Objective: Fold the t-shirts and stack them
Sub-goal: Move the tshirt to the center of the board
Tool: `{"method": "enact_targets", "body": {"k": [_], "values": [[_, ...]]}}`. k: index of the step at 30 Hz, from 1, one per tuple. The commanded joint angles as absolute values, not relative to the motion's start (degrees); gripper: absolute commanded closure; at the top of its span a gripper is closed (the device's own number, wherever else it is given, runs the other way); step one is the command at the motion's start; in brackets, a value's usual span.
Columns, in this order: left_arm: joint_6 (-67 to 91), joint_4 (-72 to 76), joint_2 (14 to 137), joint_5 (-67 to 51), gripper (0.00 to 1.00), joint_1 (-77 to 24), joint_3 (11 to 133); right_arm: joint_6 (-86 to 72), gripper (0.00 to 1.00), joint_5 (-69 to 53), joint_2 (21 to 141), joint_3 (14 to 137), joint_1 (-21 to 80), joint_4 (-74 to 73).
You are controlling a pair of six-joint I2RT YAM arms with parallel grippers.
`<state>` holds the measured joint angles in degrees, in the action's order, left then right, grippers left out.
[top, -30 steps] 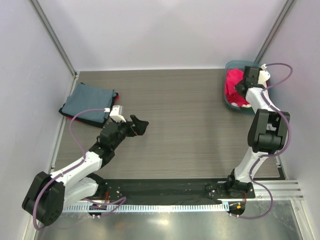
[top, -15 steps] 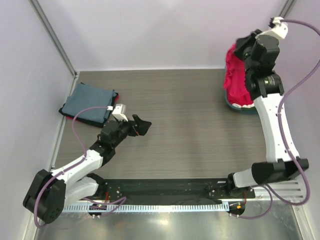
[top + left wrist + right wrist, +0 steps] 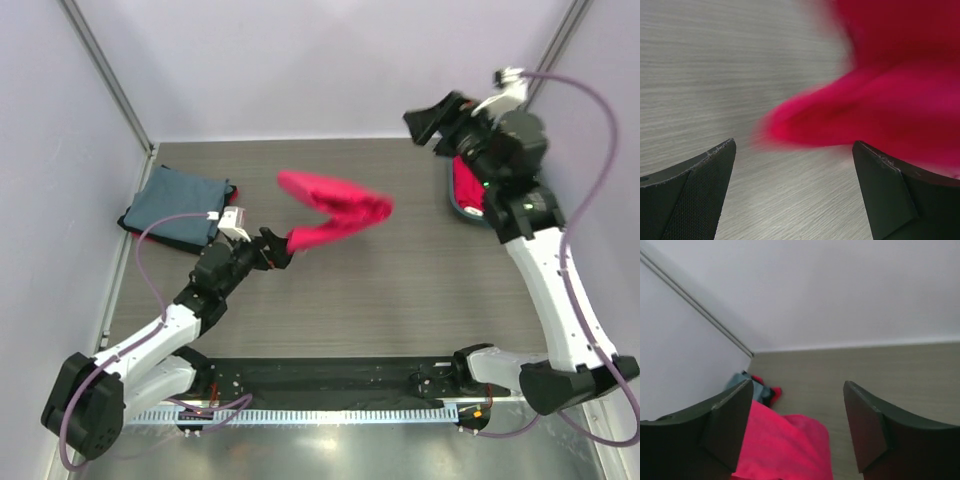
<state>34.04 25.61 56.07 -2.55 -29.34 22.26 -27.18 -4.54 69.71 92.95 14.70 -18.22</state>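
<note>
A crimson-red t-shirt (image 3: 335, 215) is bunched over the middle of the table, held by neither gripper, and its lower end reaches close to my left gripper (image 3: 278, 248). In the left wrist view the shirt (image 3: 880, 100) is a blur just beyond that open gripper (image 3: 795, 165), with nothing between its fingers. My right gripper (image 3: 428, 122) is raised high at the back right, open and empty. In the right wrist view the red shirt (image 3: 785, 450) lies below that gripper (image 3: 797, 425). A folded blue-grey t-shirt (image 3: 175, 205) tops a small stack at the left edge.
A teal tub (image 3: 462, 210) at the back right, partly hidden by the right arm, holds more red cloth (image 3: 465, 180). Walls close in the table at the back and sides. The folded stack (image 3: 747, 385) shows a red layer under the blue-grey one.
The right arm swung up and left from the tub with the red shirt, then its gripper opened and let go. The shirt has moved to mid-table. The left arm barely moved.
</note>
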Motion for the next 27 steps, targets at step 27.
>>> {"method": "enact_targets", "body": {"k": [27], "values": [[39.29,12.57,56.79,14.33,0.1,-27.51,27.07,-26.28,0.52,-5.53,84.98,50.0,45.53,5.1]]}}
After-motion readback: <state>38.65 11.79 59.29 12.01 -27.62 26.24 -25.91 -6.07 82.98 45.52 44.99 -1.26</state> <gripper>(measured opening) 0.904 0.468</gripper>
